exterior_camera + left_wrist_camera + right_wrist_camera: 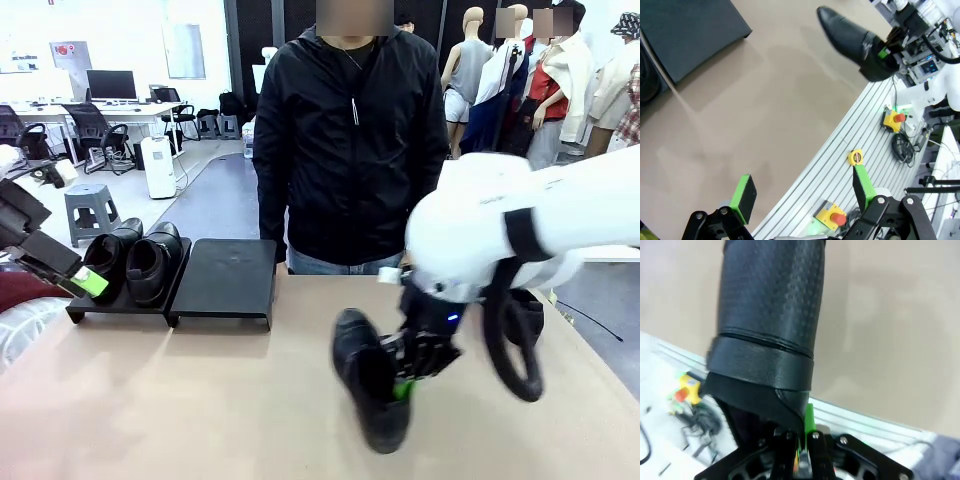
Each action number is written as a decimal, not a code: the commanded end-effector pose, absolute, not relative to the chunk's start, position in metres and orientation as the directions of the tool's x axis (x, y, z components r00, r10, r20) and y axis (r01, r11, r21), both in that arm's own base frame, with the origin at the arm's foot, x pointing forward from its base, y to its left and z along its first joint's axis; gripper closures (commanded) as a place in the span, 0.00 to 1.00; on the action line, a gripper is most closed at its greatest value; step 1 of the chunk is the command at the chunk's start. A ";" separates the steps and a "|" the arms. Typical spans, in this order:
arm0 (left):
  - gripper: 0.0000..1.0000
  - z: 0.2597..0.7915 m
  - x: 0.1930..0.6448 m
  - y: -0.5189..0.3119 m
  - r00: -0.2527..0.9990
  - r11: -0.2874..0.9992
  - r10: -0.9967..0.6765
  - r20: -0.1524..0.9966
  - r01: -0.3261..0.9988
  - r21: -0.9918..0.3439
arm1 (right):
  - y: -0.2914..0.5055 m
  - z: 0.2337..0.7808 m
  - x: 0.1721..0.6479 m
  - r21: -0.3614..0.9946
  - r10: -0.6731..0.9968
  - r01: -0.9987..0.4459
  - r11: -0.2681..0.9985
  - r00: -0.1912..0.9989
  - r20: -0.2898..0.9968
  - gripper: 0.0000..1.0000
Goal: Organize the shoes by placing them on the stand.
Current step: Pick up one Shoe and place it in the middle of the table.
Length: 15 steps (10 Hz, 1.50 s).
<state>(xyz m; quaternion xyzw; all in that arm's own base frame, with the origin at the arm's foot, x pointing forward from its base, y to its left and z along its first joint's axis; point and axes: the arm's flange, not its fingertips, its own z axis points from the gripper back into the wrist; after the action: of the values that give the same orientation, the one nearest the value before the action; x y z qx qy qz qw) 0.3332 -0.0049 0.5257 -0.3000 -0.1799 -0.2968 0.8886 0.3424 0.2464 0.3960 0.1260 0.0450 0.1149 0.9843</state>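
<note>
Front view: shoe (368,385) is pinched at its heel rim by right gripper (418,368), toe hung beyond the jaws, presumably for carriage to the stand (228,272), well apart. Left wrist view: left gripper (802,187) is held spread, empty. Right wrist view: rim is seen clamped between jaws.

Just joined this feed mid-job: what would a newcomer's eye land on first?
The right gripper, shut on the heel end of a black shoe, holds it over the table. Two shoes sit side by side on the stand's left platform, with the open left gripper beside them.
</note>
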 end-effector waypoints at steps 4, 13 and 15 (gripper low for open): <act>0.00 0.525 0.334 -0.005 0.755 0.635 -0.407 0.514 0.638 -0.435 | 0.341 0.355 0.375 0.369 0.067 -0.025 0.929 0.993 -0.101 1.00; 0.00 0.525 0.334 -0.005 0.755 0.635 -0.407 0.514 0.638 -0.435 | 0.338 0.347 0.380 0.378 0.048 0.009 0.926 0.989 -0.141 0.00; 0.00 0.525 0.334 -0.005 0.755 0.635 -0.407 0.514 0.638 -0.435 | 0.312 0.375 0.364 0.374 0.108 -0.060 0.925 0.988 -0.108 0.00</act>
<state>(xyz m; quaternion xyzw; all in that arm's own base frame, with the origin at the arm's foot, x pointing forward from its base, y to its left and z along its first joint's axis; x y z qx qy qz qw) 0.3332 -0.0050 0.5256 -0.2999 -0.1797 -0.2967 0.8887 0.3784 0.3358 0.3585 0.1826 0.0702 0.0173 0.9805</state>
